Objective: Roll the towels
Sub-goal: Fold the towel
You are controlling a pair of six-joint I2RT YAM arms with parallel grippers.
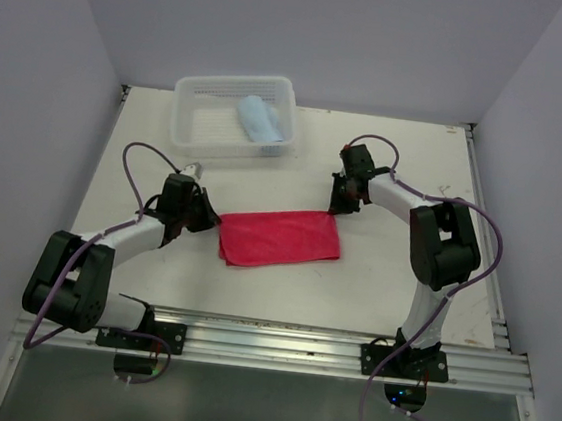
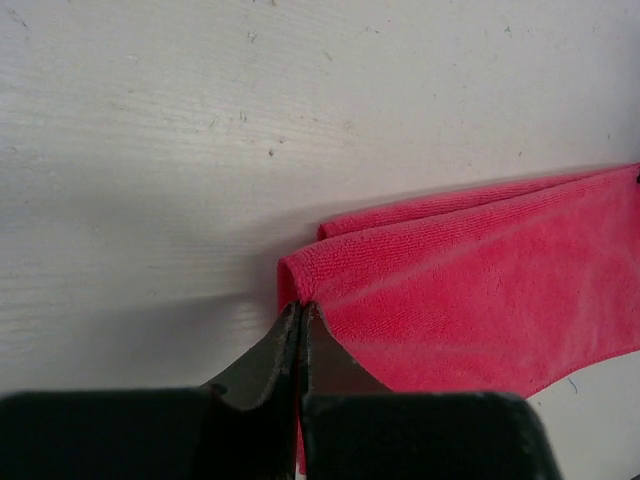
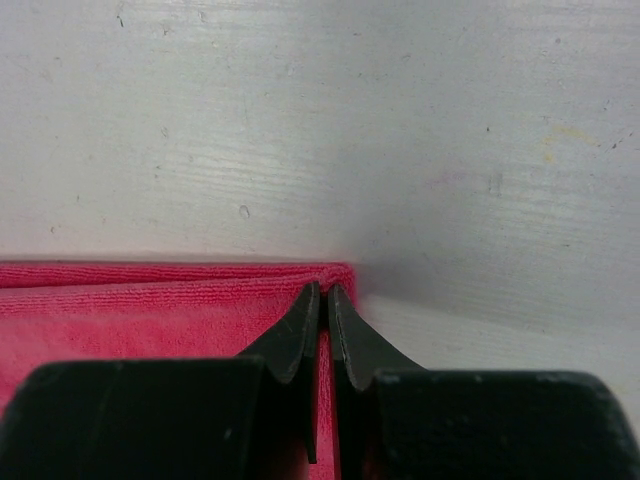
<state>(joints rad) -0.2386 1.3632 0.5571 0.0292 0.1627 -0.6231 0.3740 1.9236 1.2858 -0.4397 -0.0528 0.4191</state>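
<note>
Here left fingers (image 2: 292,335), right fingers (image 3: 310,315) each clamp red towel (image 1: 280,237) edge

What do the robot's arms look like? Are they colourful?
The left arm and right arm are both white tubes with chunky black joints. A thin purple cable loops beside each one. Their jaws are black and taper to thin tips. Both stand on a silver rail.
</note>
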